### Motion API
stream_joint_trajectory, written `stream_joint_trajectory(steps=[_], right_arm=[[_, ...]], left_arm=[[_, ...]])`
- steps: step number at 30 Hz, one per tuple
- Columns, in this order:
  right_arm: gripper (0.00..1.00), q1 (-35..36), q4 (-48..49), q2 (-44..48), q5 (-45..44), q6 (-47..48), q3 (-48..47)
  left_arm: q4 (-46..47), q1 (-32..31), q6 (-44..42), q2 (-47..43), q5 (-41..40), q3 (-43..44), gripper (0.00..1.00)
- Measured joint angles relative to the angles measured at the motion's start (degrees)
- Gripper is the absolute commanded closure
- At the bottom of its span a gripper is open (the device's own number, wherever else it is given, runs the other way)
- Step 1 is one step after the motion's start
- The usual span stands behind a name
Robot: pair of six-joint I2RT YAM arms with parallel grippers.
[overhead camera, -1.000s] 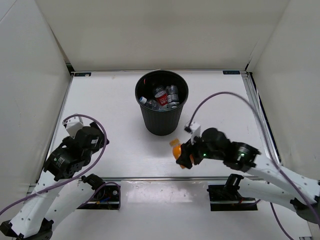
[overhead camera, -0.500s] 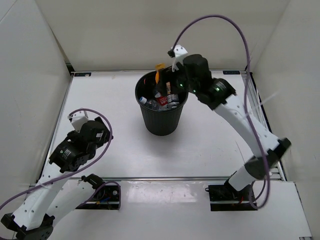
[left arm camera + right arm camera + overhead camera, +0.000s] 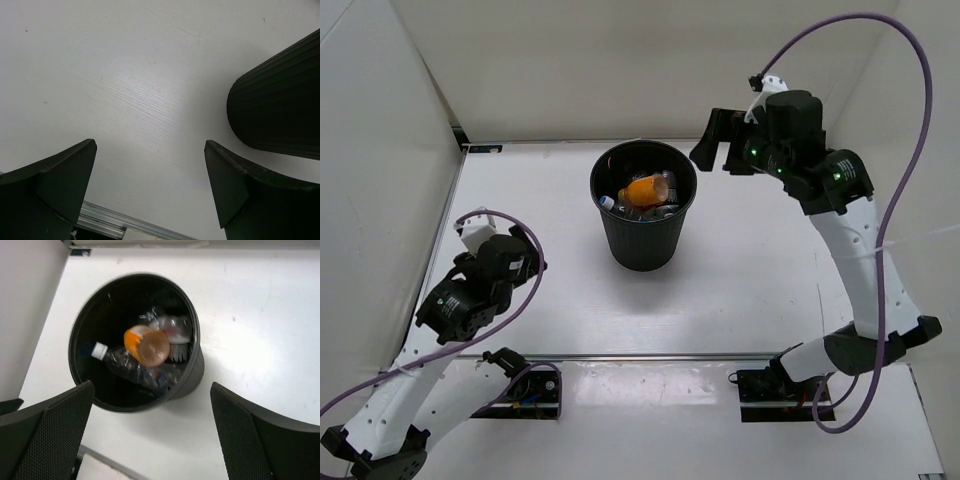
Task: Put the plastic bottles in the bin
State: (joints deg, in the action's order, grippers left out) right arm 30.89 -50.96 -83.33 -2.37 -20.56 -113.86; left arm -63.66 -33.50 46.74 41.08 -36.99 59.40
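The flat white bench (image 3: 760, 270) fills the floor of a white-walled enclosure. The right arm (image 3: 850, 240), white with black joints, rises tall from its base and reaches over the far right part of the bench. The left arm (image 3: 430, 340) stays folded low at the near left.

The round black plastic bin (image 3: 642, 240), ribbed on its outer wall and tapering toward its base, stands upright on the bench, toward the far middle.

The right pincer (image 3: 716, 158) hangs in the air just to the right of the bin's rim, with its jaws spread wide and nothing between them. Its wrist camera looks down into the bin's mouth. The left pincer (image 3: 150, 145) is also spread wide and empty, held over bare bench with the bin's wall off to one side and well apart from it.

Inside the bin, the stubby orange plastic bottle (image 3: 146, 346) lies on top of the pile. Beside and partly under it lies a clear crumpled plastic bottle with a white cap (image 3: 120, 360). Another clear bottle (image 3: 175, 330) sits at the far side; the view there is blurred, so its label may be reddish, though that is hard to make out
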Motion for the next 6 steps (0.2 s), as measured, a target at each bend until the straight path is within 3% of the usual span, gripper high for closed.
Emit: stream_joint_trajectory(steps=[6], right_arm=[[0.00, -0.61, -4.13, 4.90, -2.56, -1.66, 9.55]], left_arm=[[3.19, 0.00, -2.93, 3.69, -5.77, -0.24, 0.00]])
